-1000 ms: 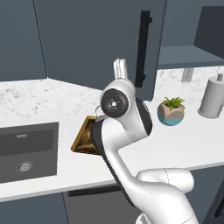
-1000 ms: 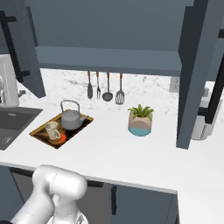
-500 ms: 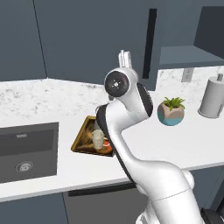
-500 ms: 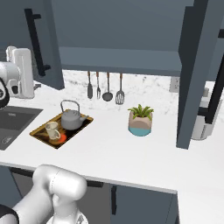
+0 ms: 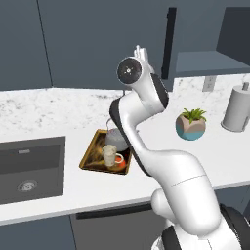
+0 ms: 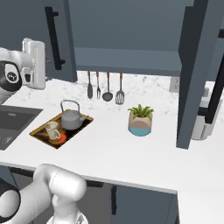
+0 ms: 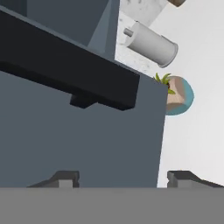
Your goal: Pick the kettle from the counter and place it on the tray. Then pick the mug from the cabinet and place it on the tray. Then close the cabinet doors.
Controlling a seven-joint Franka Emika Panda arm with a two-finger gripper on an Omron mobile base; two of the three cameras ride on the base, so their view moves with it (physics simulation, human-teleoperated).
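The grey kettle (image 5: 116, 139) and the cream mug (image 5: 111, 156) both stand in the golden-rimmed tray (image 5: 90, 155) on the marble counter (image 5: 58, 110). From the right, the kettle (image 6: 71, 119) is behind the mug (image 6: 53, 130). My gripper (image 5: 140, 50) is raised high at the left cabinet door (image 6: 65, 39), beside its black bar handle (image 6: 54, 37). In the hand view the gripper (image 7: 124, 178) is open, facing the door panel (image 7: 78, 140) and its bar handle (image 7: 65, 65). The right door (image 6: 192, 74) stands open, edge-on. The cabinet shelf (image 6: 127, 61) is bare.
A teal plant pot (image 5: 191, 126) and a paper-towel roll (image 5: 237, 108) stand to the right on the counter. The dark sink (image 5: 29, 166) lies left of the tray. Several utensils (image 6: 105, 85) hang on the back wall.
The left cabinet door has swung inward toward the cabinet, with my arm rising and following it. The fingers have narrowed slightly. Kettle, mug and tray have not moved.
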